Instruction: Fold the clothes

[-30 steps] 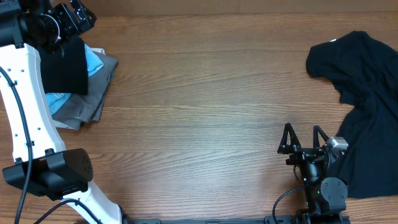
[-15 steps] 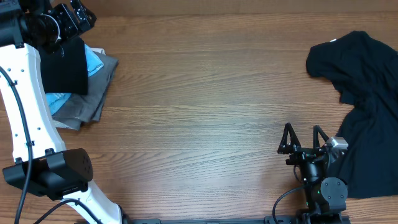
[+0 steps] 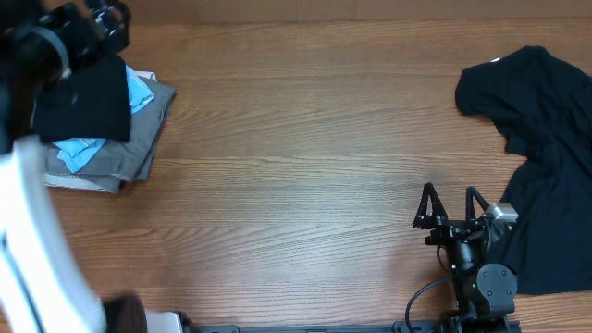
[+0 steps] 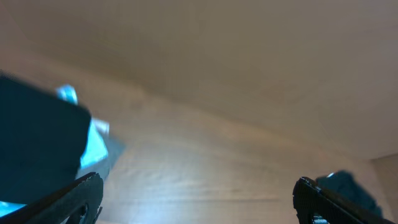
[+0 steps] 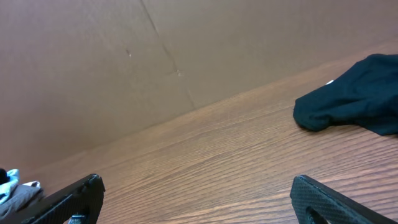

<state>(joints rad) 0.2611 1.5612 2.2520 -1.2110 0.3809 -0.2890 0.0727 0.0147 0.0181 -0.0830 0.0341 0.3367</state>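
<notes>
The right hand point(image 3: 450, 196) sits low over the tabletop point(image 3: 296, 166) with its fingers wide apart. The crumpled black shirt point(image 3: 546, 139) lies just to its right and ahead. The blurred left hand point(image 3: 104, 20) is also spread wide. The folded black garment point(image 3: 88, 97) lies far below it, on a grey garment point(image 3: 139, 153) and a light blue packet point(image 3: 79, 148).

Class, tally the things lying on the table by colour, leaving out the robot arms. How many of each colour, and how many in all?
Black: 2, the folded black garment and the loose black shirt
Grey: 1, the grey garment
Light blue: 1, the blue packet
White: 1, the white garment under the grey one
Total: 5
</notes>
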